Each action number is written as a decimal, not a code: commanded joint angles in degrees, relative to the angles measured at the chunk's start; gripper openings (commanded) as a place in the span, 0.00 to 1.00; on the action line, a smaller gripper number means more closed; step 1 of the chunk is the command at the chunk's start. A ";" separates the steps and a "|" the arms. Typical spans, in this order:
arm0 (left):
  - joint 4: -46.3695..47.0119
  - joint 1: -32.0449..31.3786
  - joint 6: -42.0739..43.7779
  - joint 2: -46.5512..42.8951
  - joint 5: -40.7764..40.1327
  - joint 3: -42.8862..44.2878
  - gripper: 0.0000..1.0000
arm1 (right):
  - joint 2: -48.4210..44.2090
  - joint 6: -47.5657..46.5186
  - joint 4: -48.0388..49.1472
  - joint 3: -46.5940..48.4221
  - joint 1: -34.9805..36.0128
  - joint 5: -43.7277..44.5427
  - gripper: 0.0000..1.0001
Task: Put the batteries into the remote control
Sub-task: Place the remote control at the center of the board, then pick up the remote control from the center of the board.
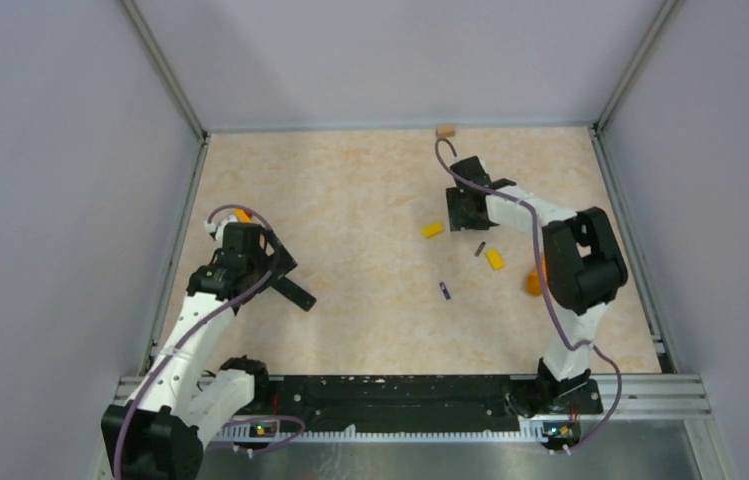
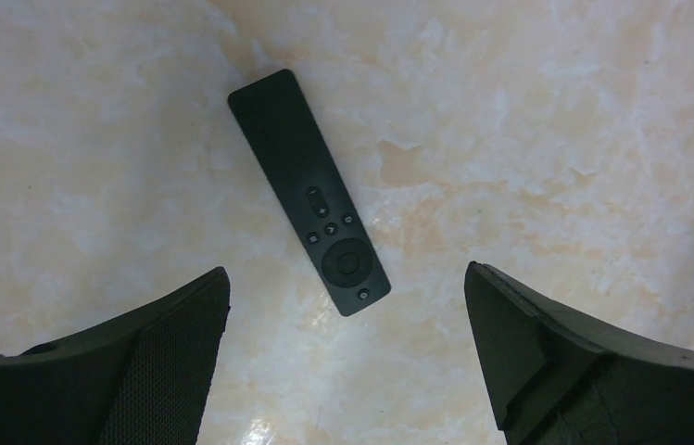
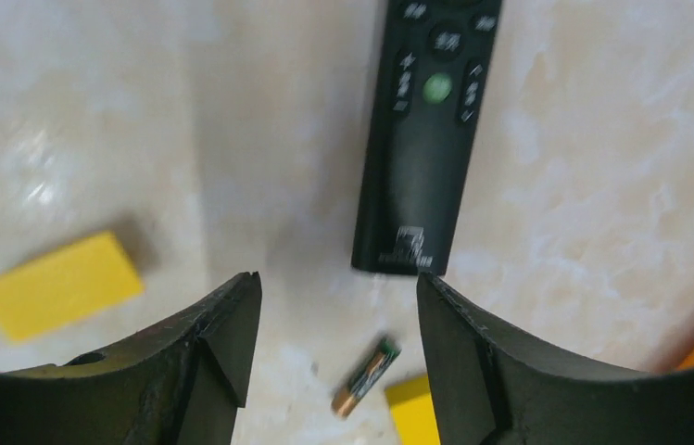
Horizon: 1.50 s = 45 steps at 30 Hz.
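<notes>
A slim black remote (image 2: 310,190) lies buttons up on the table just ahead of my left gripper (image 2: 347,272), which is open and empty above it. In the top view this remote (image 1: 294,292) lies at the left gripper's (image 1: 272,268) lower right. My right gripper (image 3: 338,278) is open and empty over a second black remote (image 3: 426,139) with a green button. A dark battery (image 3: 364,376) with a copper end lies between its fingers on the table. In the top view the right gripper (image 1: 465,215) covers that remote. One battery (image 1: 480,249) lies below it, and a purple one (image 1: 444,290) lies nearer.
Yellow blocks lie left (image 1: 433,229) and right (image 1: 494,259) of the dark battery. An orange object (image 1: 533,283) sits by the right arm. A tan block (image 1: 444,131) stands at the back wall. Metal rails edge the table.
</notes>
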 commanded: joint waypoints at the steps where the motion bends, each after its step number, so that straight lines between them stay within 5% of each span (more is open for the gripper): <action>1: 2.33 0.25 -3.64 1.29 -5.18 -3.78 0.99 | -13.00 6.12 6.09 -7.57 0.98 -13.36 0.68; 5: 4.92 0.29 -6.85 3.32 -6.94 -6.61 0.99 | -20.41 10.23 10.27 -15.51 1.88 -20.62 0.74; 14: 8.43 0.23 -12.99 18.44 -9.72 -4.04 0.96 | -30.57 13.67 12.77 -21.49 2.62 -25.93 0.69; 29: 10.33 0.25 -15.11 30.57 -9.63 -2.21 0.71 | -34.24 14.78 13.44 -25.59 2.62 -28.89 0.67; 36: 13.31 0.01 -13.47 32.19 -6.44 -2.94 0.47 | -33.45 14.73 13.55 -25.11 2.63 -30.24 0.65; 40: 20.37 -0.69 -8.87 29.89 3.21 -5.18 0.36 | -35.33 16.94 16.97 -27.14 2.62 -35.27 0.65; 45: 27.47 -4.94 -2.13 27.53 21.29 -4.50 0.35 | -36.31 23.31 26.39 -31.49 3.56 -45.16 0.65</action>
